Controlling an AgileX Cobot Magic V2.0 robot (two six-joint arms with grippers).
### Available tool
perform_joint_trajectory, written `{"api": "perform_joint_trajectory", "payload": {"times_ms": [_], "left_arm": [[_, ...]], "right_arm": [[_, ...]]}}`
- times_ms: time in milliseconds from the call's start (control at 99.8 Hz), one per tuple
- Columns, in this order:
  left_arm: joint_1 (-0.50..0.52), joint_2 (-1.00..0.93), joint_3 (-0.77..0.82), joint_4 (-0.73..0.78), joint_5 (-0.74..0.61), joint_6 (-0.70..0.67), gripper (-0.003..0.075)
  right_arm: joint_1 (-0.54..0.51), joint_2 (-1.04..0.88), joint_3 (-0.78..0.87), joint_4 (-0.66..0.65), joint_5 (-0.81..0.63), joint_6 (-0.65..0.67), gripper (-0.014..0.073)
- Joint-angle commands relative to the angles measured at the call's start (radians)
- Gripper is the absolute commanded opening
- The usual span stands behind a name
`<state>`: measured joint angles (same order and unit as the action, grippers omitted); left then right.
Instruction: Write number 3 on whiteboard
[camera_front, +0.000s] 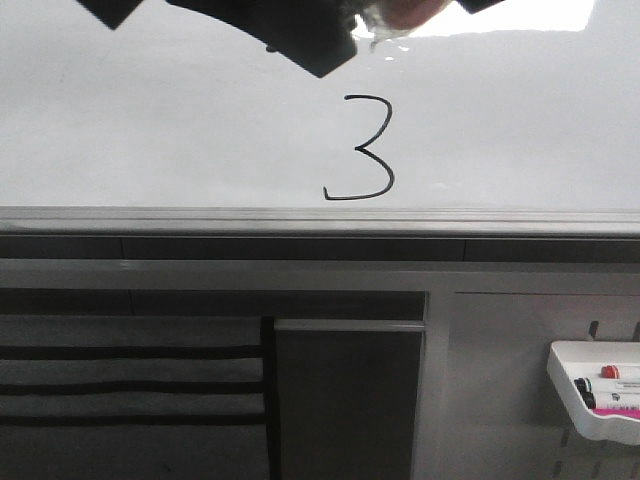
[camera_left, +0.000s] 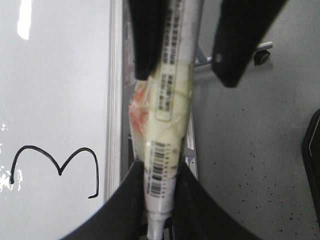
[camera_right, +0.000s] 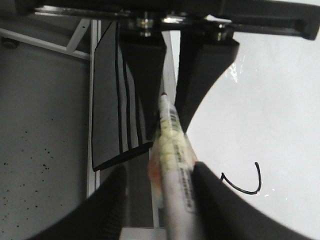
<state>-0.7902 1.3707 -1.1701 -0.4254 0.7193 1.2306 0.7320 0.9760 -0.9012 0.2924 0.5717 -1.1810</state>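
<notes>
The number 3 is drawn in thin black line low on the whiteboard, just above its grey edge rail. It also shows in the left wrist view, and part of it in the right wrist view. My left gripper is shut on the narrow end of a white marker wrapped in yellowish tape. My right gripper stands open around the same marker, which rests against one finger with a gap to the other. Both are over the board, cut off at the top of the front view.
A small white tray with markers hangs at the lower right under the board. A dark panel and a grey striped panel sit under the rail. Speckled grey floor lies beside the board.
</notes>
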Motion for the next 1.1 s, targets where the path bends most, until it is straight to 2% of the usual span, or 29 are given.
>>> {"api": "perform_joint_trajectory", "payload": {"times_ms": [0,80,160,301,431,561,651,801,1092], "left_arm": [[0.005,-0.04,-0.038,-0.053,-0.053,-0.039,0.0006],[0.036,-0.046,-0.038,-0.053,-0.053,-0.105,0.0006],[0.094,-0.063,-0.024,-0.053,-0.053,-0.159,0.0006],[0.245,-0.101,0.041,-0.053,-0.091,-0.288,0.0006],[0.406,-0.121,0.148,-0.069,-0.268,-0.494,0.0006],[0.509,-0.102,0.236,-0.198,-0.441,-0.542,0.0006],[0.546,-0.076,0.275,-0.279,-0.535,-0.542,0.0006],[0.555,-0.026,0.277,-0.283,-0.604,-0.542,0.0006],[0.555,0.015,0.277,-0.3,-0.626,-0.542,0.0006]], "right_arm": [[-0.003,-0.037,-0.026,0.01,-0.057,0.004,0.0374],[-0.023,-0.071,-0.026,0.01,-0.062,0.03,0.038],[-0.074,-0.13,-0.026,0.005,-0.069,0.11,0.038],[-0.195,-0.229,-0.026,0.005,-0.056,0.243,0.0378],[-0.288,-0.282,-0.026,0.005,-0.011,0.323,0.0378],[-0.317,-0.284,-0.024,0.005,0.04,0.327,0.0379],[-0.317,-0.282,-0.024,0.005,0.059,0.338,0.0378],[-0.317,-0.28,-0.024,0.005,0.063,0.347,0.0378],[-0.317,-0.276,-0.023,0.005,0.066,0.349,0.0378]]}}
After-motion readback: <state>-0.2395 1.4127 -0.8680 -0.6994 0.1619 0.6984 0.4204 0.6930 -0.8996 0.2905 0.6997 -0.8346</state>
